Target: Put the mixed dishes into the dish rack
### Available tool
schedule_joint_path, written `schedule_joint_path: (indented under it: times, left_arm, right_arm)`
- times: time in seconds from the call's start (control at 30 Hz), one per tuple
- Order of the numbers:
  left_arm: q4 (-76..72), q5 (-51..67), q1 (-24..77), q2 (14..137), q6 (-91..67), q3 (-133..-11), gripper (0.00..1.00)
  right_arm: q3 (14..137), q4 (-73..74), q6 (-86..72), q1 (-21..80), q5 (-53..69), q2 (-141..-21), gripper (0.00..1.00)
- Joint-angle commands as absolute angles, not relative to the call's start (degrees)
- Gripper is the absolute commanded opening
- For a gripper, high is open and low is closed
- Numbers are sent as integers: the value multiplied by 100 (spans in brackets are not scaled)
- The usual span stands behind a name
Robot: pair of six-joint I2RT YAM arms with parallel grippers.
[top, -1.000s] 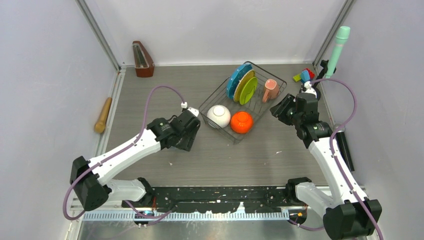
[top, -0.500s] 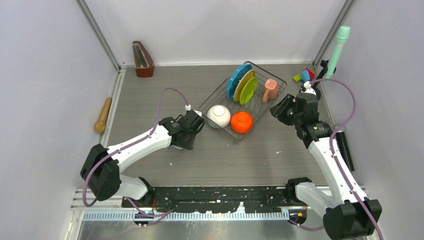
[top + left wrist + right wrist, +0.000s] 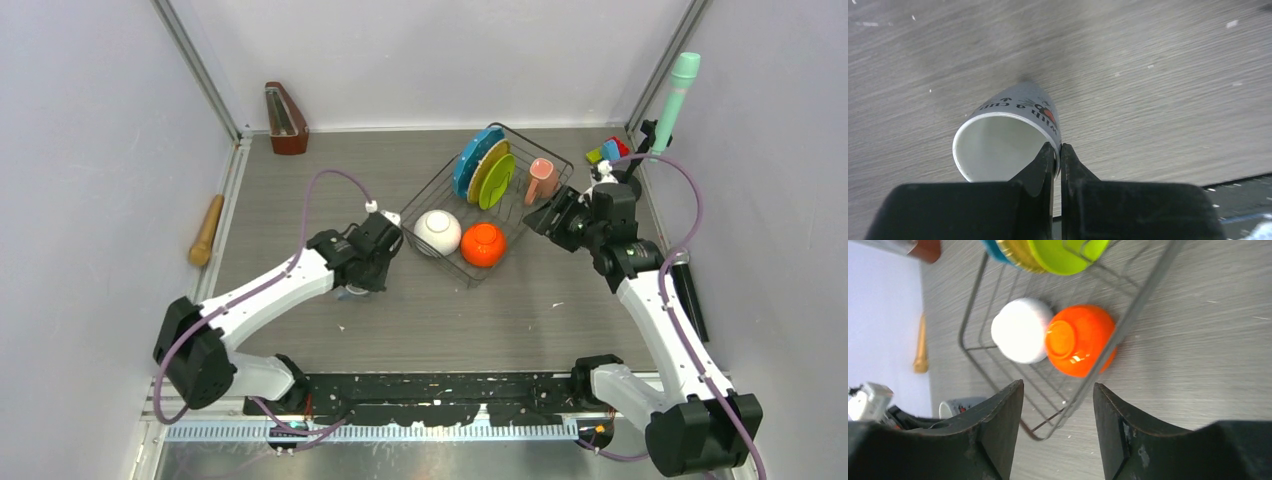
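The black wire dish rack (image 3: 437, 180) holds a blue plate (image 3: 468, 158), a lime-green plate (image 3: 497, 180), a pink mug (image 3: 541, 178), a white bowl (image 3: 437, 232) and an orange bowl (image 3: 483, 244), both bowls upside down. My left gripper (image 3: 365, 272) is just left of the rack's near corner. In the left wrist view it (image 3: 1058, 150) is shut on the rim of the pale grey-white mug (image 3: 1008, 135), one finger inside and one outside. My right gripper (image 3: 540, 215) hovers open to the right of the rack. The right wrist view (image 3: 1058, 385) looks over the rack's wire edge (image 3: 1143, 295).
A brown metronome (image 3: 285, 118) stands at the back left. A wooden rolling pin (image 3: 207, 230) lies along the left wall. Coloured blocks (image 3: 608, 152) and a teal-handled tool (image 3: 678, 95) sit in the back right corner.
My left gripper has moved in beside the rack's near corner and closed on the mug's rim. My right gripper has opened wider and shifted slightly toward the rack.
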State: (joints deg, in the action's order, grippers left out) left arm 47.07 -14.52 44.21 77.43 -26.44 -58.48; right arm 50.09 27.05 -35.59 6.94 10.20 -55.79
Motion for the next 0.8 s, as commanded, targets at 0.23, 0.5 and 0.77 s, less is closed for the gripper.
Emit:
schedule_joint_path:
  times: [0.23, 0.5, 0.77]
  left_arm:
    - [4563, 577, 3648, 6534, -2596, -7560, 0]
    - [3213, 3264, 2670, 6643, -3691, -7661, 0]
    - [1330, 4357, 2374, 6671, -4618, -7216, 0]
  right_arm:
    - [5223, 708, -4501, 1259, 3538, -5968, 83]
    - [5092, -438, -3419, 2459, 3294, -5827, 95]
    - [5946, 734, -4673, 2497, 2530, -6413, 96]
